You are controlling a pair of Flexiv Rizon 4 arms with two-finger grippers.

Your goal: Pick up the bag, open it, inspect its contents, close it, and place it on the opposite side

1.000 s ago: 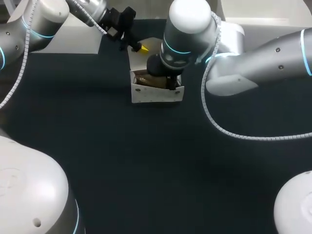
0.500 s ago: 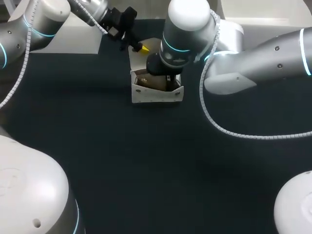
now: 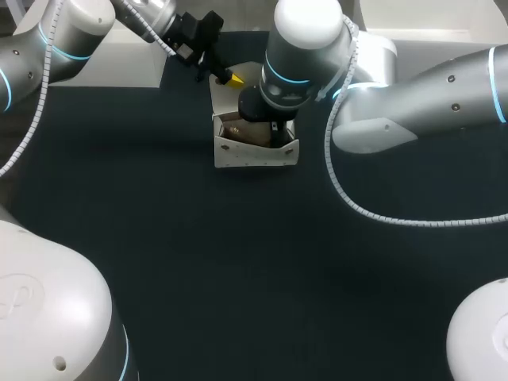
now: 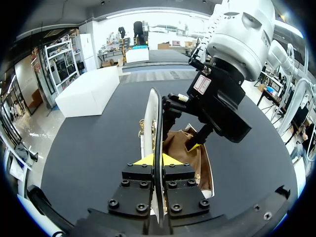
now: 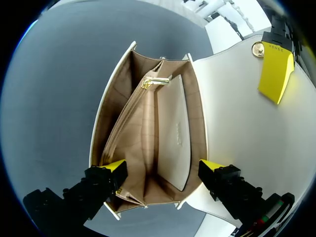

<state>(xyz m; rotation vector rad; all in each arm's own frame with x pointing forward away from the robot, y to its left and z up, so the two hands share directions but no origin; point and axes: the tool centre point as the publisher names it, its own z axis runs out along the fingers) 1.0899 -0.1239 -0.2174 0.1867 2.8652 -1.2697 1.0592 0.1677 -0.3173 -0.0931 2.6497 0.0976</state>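
Observation:
A white bag (image 3: 254, 152) stands upright at the back middle of the table, its brown inside (image 5: 148, 133) showing. My left gripper (image 3: 234, 79) (image 4: 154, 159) is shut on the raised white flap (image 4: 154, 116) (image 5: 232, 108), holding it up behind the bag. My right gripper (image 5: 163, 170) hangs tilted over the bag's mouth, open, one fingertip (image 5: 116, 170) above each long wall. Inside I see a zipped middle pocket with a gold pull (image 5: 155, 81) and a flat pale card. In the head view my right wrist hides part of the opening.
The black table (image 3: 238, 262) stretches wide in front of the bag and to both sides. A white cable (image 3: 357, 208) loops down from my right arm to the right of the bag. My arms' white bases fill the near corners.
My right gripper has spread its fingers wider. The left gripper and the flap have stayed put.

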